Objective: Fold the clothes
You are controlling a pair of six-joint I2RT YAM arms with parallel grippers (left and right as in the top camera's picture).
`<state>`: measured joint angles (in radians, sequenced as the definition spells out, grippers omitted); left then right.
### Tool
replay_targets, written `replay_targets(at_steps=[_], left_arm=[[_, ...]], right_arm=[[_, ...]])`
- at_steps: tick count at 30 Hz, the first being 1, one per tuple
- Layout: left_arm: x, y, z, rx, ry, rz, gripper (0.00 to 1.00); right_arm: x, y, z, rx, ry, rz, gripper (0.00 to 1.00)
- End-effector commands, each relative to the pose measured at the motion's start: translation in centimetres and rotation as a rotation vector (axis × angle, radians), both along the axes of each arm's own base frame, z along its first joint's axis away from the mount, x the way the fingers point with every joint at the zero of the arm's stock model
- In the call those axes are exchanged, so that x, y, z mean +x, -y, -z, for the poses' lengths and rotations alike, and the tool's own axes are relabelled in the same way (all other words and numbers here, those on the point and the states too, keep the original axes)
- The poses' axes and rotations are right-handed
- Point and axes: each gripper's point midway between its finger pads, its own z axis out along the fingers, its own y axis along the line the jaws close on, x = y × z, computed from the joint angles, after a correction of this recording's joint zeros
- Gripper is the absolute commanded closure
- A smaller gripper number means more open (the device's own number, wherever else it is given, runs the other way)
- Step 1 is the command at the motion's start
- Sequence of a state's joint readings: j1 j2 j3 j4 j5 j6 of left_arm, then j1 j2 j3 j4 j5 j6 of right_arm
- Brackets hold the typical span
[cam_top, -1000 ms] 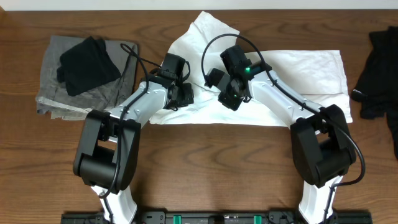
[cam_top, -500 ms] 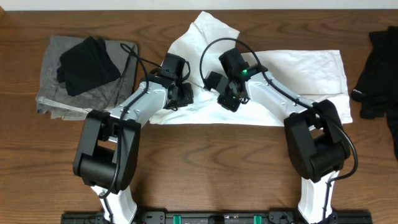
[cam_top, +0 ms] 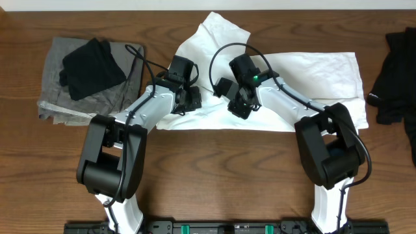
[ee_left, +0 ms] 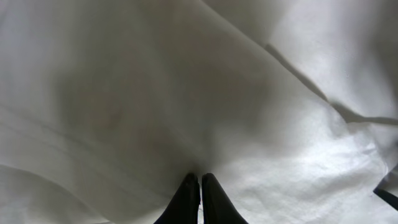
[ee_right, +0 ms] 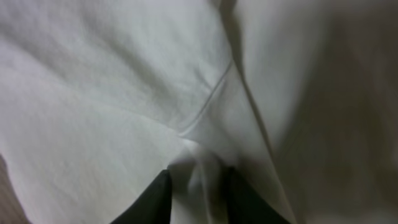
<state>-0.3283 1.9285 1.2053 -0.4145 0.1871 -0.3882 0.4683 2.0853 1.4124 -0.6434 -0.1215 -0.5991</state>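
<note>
White T-shirt point(cam_top: 318, 75) lies flat at middle of worktop point(cam_top: 214, 175), long axis side to side, one flap sticking out at far edge. Left tool point(ee_left: 199, 186) sits near shirt's left end, pressed shut. No creases run into its tips, so it probably holds nothing. Right tool point(ee_right: 198, 180) is closer to shirt's middle, narrow, fold of cloth bunched between jaws. Long free part stretches rightward from right tool, so right arm is nearer for next fold.

A wooden table point(cam_top: 214, 170) carries a white T-shirt point(cam_top: 318, 71) mid-table, grey cloth point(cam_top: 55, 97) at left, black garment point(cam_top: 396, 71) at right.
</note>
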Motion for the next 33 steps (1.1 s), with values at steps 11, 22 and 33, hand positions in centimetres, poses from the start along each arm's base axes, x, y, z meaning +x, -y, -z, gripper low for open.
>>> replay_targets(at_steps=[11, 22, 33], left_arm=[[-0.5, -0.5, 1.1, 0.027, -0.023, 0.003, 0.93], [-0.6, -0.5, 1.2, 0.028, -0.027, 0.003, 0.93], [-0.7, -0.6, 1.2, 0.030, -0.033, 0.003, 0.93]], right_arm=[[0.7, 0.8, 0.8, -0.011, -0.001, 0.039, 0.98], [2.4, 1.1, -0.6, -0.041, 0.063, 0.062, 0.98], [3.4, 0.7, -0.9, -0.024, 0.102, 0.065, 0.98]])
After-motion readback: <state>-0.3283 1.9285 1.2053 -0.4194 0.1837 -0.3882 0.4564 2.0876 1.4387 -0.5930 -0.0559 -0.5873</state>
